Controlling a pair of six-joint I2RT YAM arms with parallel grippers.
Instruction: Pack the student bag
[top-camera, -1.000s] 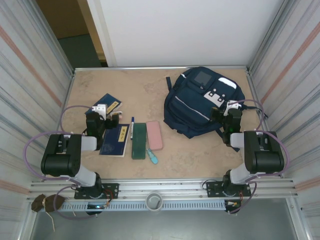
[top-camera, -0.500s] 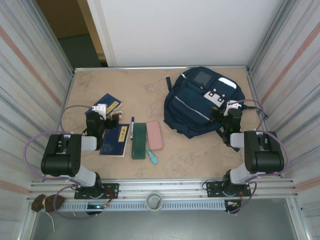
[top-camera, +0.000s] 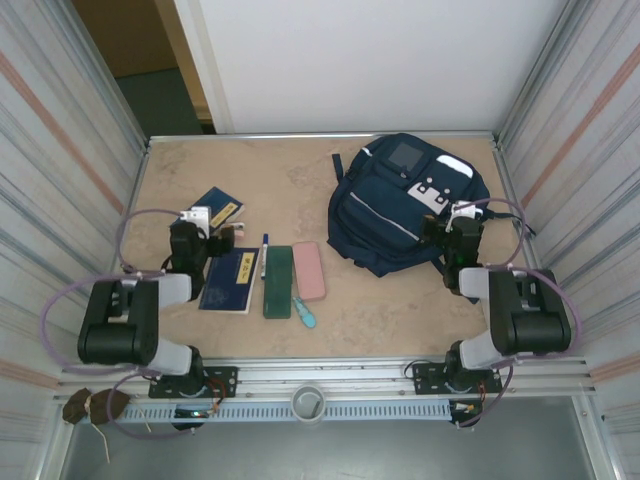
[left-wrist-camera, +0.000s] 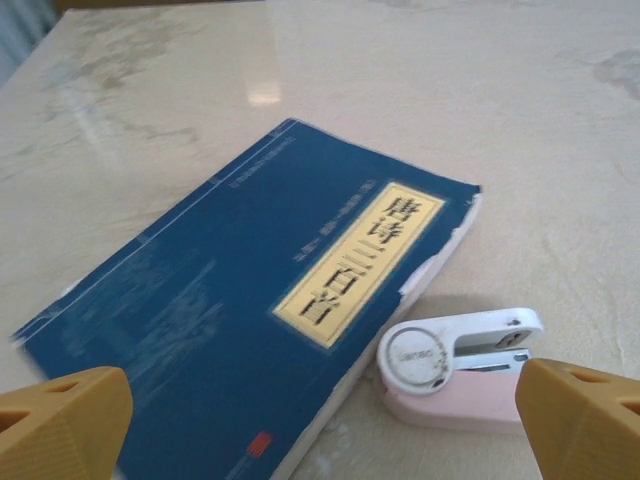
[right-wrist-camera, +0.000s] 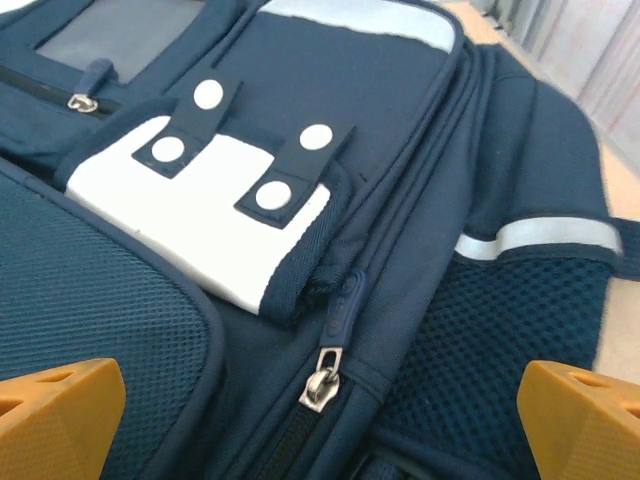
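Bag: the student bag (top-camera: 405, 205) lies flat at the far right of the worktop (top-camera: 300, 170), front pockets up.
Feel: soft, floppy fabric, probably light while empty; likely to sag and slide rather than lift as one piece.
Hold: the zip pull (right-wrist-camera: 322, 378), or the firm seam beside it.
Right tool (right-wrist-camera: 320, 425): spread wide just over that zip, holding nothing.
Left tool (left-wrist-camera: 320, 430): spread wide above a blue book (left-wrist-camera: 250, 320), holding nothing.
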